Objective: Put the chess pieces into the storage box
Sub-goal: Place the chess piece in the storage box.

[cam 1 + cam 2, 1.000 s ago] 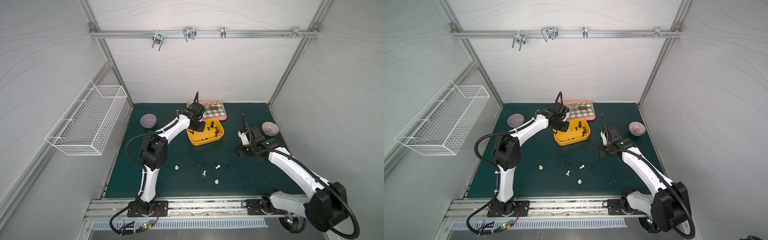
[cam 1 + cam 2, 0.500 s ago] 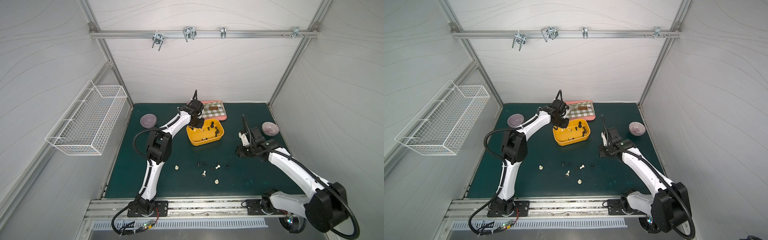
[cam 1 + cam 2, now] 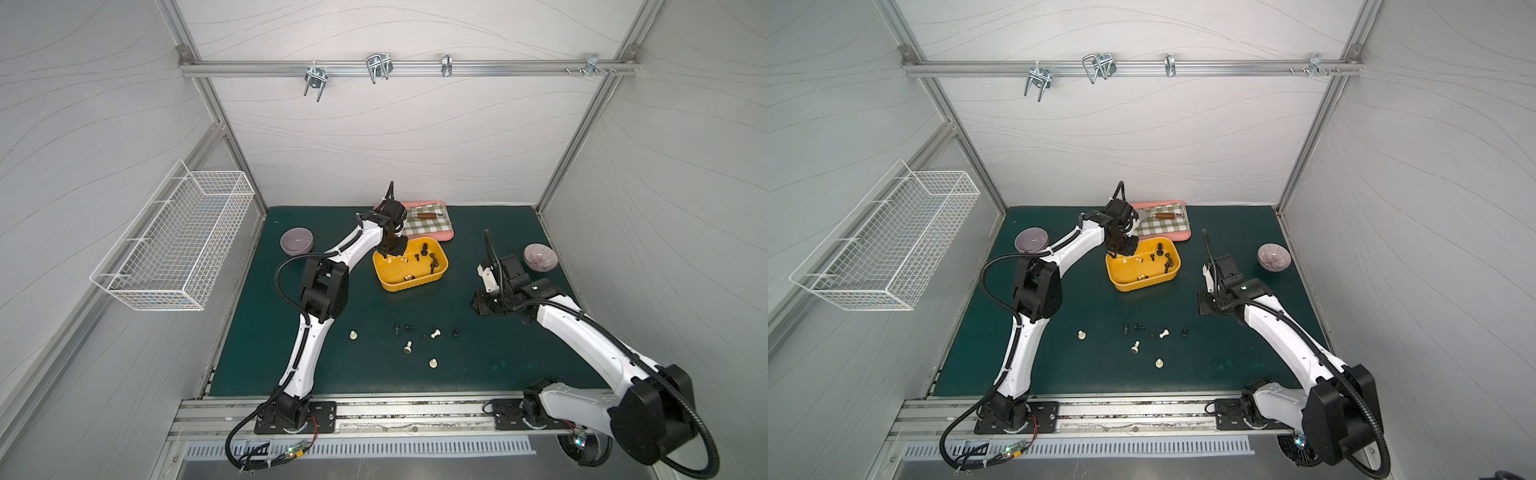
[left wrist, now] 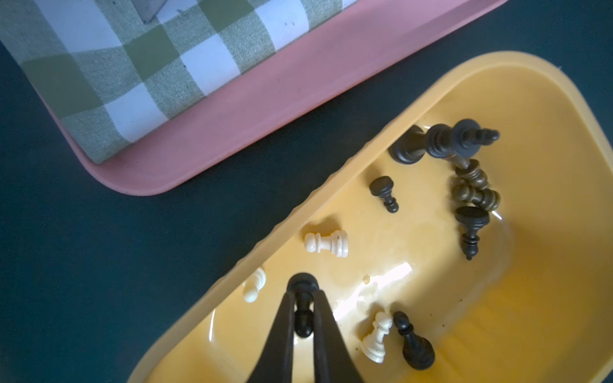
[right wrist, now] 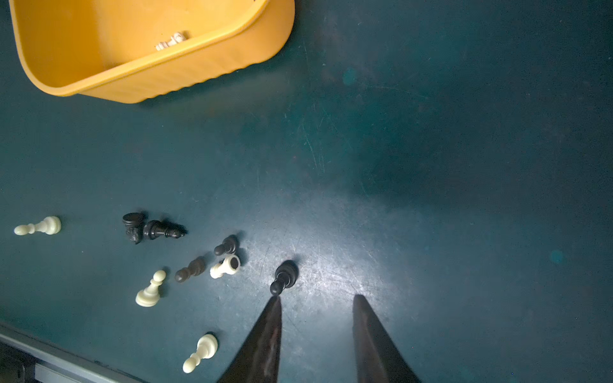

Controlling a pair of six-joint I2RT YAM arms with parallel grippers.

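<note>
Left gripper (image 4: pixel 303 296) clenched on a black chess piece (image 4: pixel 302 283) over the yellow box (image 4: pixel 530 265). Best released low, inside the rim, to avoid bounce-out. Right gripper (image 5: pixel 317 298) spread, empty.

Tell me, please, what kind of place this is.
Probably a robot test cell: an aluminium frame with white panel walls, two robot arms bolted to a rail, and a green mat with chess pieces beside a storage box.

The storage box (image 4: pixel 547 265) is glossy yellow plastic; the chess pieces (image 4: pixel 326 243) look smooth and faintly shiny. The pink tray (image 4: pixel 265 109) is matt, its checked cloth (image 4: pixel 149 66) visibly woven. The dark green table (image 5: pixel 431 149) is matt and scratched.
</note>
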